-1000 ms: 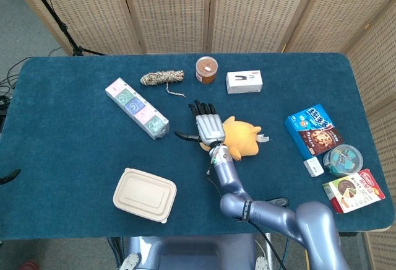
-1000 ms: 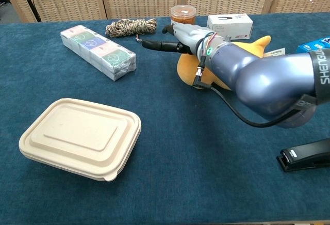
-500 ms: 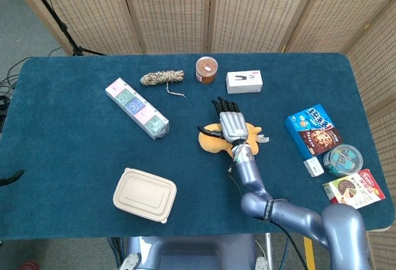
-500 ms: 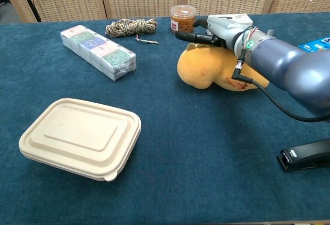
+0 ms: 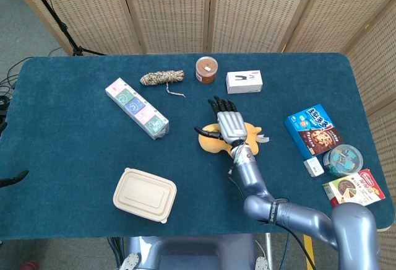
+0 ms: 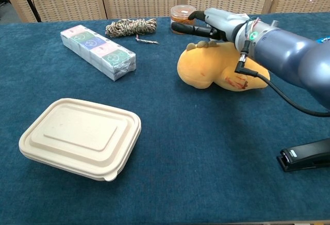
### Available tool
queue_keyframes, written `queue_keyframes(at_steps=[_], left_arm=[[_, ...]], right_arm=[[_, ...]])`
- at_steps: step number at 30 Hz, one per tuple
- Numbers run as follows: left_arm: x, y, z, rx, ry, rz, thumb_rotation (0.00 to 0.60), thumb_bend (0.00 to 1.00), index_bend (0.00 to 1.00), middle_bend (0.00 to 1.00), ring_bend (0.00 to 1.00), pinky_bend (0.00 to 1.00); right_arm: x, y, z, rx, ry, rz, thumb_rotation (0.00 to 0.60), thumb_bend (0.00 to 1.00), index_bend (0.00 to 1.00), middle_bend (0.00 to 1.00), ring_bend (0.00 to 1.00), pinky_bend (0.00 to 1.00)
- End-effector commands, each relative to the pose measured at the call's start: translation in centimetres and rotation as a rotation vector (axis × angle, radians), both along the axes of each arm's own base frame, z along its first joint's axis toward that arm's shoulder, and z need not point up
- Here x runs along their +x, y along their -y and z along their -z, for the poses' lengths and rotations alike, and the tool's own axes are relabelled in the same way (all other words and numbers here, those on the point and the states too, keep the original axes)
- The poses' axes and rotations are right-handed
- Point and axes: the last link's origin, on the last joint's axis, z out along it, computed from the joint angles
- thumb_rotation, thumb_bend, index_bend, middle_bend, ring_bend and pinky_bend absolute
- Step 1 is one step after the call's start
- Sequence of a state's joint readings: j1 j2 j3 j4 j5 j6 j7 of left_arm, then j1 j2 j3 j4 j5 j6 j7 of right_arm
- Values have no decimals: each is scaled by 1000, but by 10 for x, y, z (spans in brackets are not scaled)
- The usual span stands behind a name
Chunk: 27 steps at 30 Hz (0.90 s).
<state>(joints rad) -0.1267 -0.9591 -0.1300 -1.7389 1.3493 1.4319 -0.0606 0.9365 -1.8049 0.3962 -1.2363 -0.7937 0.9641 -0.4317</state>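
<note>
My right hand [image 5: 230, 124] hovers flat over a yellow plush toy [image 5: 209, 143] near the table's middle, with the fingers stretched out toward the far edge and the thumb off to the left. It holds nothing. In the chest view the hand [image 6: 214, 22] sits just above the plush toy [image 6: 206, 70]; whether they touch I cannot tell. The grey forearm runs back to the lower right. My left hand's fingertips show at the left edge of the head view.
A beige lidded container [image 5: 144, 194] lies front left. A long pack of pastel boxes [image 5: 137, 108], a twine bundle [image 5: 162, 77], a jar [image 5: 206, 70] and a white box [image 5: 244, 82] stand farther back. Snack boxes [image 5: 314, 130] crowd the right edge. A black stapler [image 6: 304, 155] lies front right.
My right hand swung rightward from beside the plush toy's left end to above it, uncovering that end. In the last half second it rose a little and is still moving.
</note>
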Motion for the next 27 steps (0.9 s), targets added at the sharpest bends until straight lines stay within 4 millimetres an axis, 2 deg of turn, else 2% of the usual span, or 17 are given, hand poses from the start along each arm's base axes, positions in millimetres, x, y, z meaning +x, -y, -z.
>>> queue_keyframes(at_steps=[1, 6, 11, 21, 27], left_arm=[[-1, 0, -1, 1, 2, -2, 600, 0, 0, 0, 0, 0], [-1, 0, -2, 1, 6, -1, 600, 0, 0, 0, 0, 0], [-2, 1, -4, 6, 11, 0, 600, 0, 0, 0, 0, 0], [-2, 1, -4, 9, 10, -2, 600, 0, 0, 0, 0, 0], [-2, 0, -2, 6, 7, -5, 600, 0, 0, 0, 0, 0]], right_arm=[[22, -7, 13, 15, -13, -45, 1, 0, 0, 0, 0, 0], [34, -11, 33, 38, -36, -64, 0, 0, 0, 0, 0, 0], [29, -5, 46, 37, -74, -52, 0, 0, 0, 0, 0, 0], [-8, 5, 42, 45, -37, 30, 0, 0, 0, 0, 0, 0], [-36, 11, 29, 23, -22, 77, 1, 0, 0, 0, 0, 0]])
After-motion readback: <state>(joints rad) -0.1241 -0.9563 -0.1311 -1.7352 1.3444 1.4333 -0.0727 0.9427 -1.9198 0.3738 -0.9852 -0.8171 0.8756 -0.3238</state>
